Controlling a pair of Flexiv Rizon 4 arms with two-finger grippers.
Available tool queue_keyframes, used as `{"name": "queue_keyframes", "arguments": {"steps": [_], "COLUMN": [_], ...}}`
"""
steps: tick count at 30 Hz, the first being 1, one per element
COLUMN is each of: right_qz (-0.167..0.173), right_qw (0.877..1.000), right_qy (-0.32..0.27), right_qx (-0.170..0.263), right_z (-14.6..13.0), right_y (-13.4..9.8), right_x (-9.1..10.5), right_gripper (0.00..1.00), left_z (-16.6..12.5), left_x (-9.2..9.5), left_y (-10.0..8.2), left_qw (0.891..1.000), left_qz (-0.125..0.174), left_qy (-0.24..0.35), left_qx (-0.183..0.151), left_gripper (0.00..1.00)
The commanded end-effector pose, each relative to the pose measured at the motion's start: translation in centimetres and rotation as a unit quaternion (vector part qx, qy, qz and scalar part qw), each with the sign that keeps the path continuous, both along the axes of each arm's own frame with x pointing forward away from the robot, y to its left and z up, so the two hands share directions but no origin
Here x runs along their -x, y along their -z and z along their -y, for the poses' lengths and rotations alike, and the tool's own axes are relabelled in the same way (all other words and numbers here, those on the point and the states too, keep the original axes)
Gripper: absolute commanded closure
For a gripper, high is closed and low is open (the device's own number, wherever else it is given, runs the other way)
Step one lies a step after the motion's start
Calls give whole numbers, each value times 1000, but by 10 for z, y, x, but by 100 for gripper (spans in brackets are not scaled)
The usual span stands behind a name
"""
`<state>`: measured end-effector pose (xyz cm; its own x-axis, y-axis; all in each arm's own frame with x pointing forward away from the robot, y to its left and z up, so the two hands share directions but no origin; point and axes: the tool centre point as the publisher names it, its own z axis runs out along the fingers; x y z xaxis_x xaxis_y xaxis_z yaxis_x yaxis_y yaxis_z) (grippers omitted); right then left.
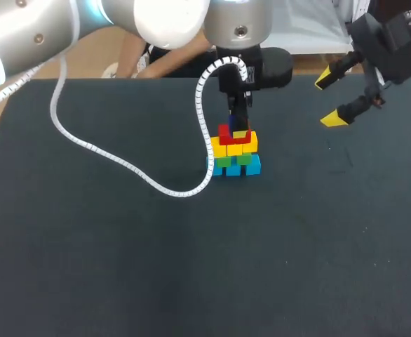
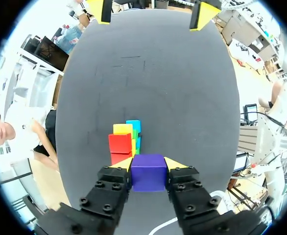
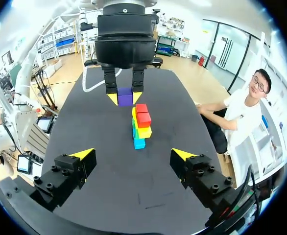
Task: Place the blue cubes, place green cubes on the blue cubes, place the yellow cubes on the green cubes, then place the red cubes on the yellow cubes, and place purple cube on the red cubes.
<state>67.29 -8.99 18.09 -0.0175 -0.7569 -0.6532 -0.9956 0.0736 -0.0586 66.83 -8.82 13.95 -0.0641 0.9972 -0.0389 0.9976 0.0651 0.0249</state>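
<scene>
A small stack stands mid-table: blue cubes [image 1: 235,168] at the bottom, then green cubes [image 1: 232,160], yellow cubes [image 1: 233,147] and red cubes [image 1: 226,133] on top. My left gripper [image 1: 239,116] hangs right over the red layer, shut on a purple cube [image 2: 148,171]. In the left wrist view the red cubes [image 2: 120,144] lie just ahead of and below the held cube. My right gripper [image 1: 329,99] is off to the right rear of the stack, open with nothing between its fingers. From the right wrist view the purple cube [image 3: 125,97] shows just beyond the stack's red top [image 3: 142,113].
The dark table [image 1: 121,267] stretches wide to the front and both sides of the stack. A white coiled cable [image 1: 114,160] from my left arm hangs in a loop in the air and rises to the left gripper, clear of the stack.
</scene>
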Motion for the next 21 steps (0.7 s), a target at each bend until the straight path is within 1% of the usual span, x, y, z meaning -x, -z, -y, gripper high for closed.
{"name": "queue_keyframes", "arguments": {"steps": [1, 4, 11, 21], "right_qz": [0, 0, 0, 0], "right_qw": [1000, 1000, 1000, 1000], "right_qy": [0, 0, 0, 0], "right_qx": [-1, -1, -1, -1], "right_z": [0, 0, 0, 0], "right_y": [0, 0, 0, 0], "right_x": [0, 0, 0, 0], "right_gripper": [0, 0, 0, 0], "left_z": [5, 6, 10, 3], "left_x": [-11, -13, -16, -16], "left_y": [1, 3, 7, 14], "left_qw": [1000, 1000, 1000, 1000], "left_qz": [-9, -10, -13, -13], "left_qy": [0, 0, 3, -7], "left_qx": [-9, -13, -11, -10], "left_gripper": [100, 100, 100, 100]}}
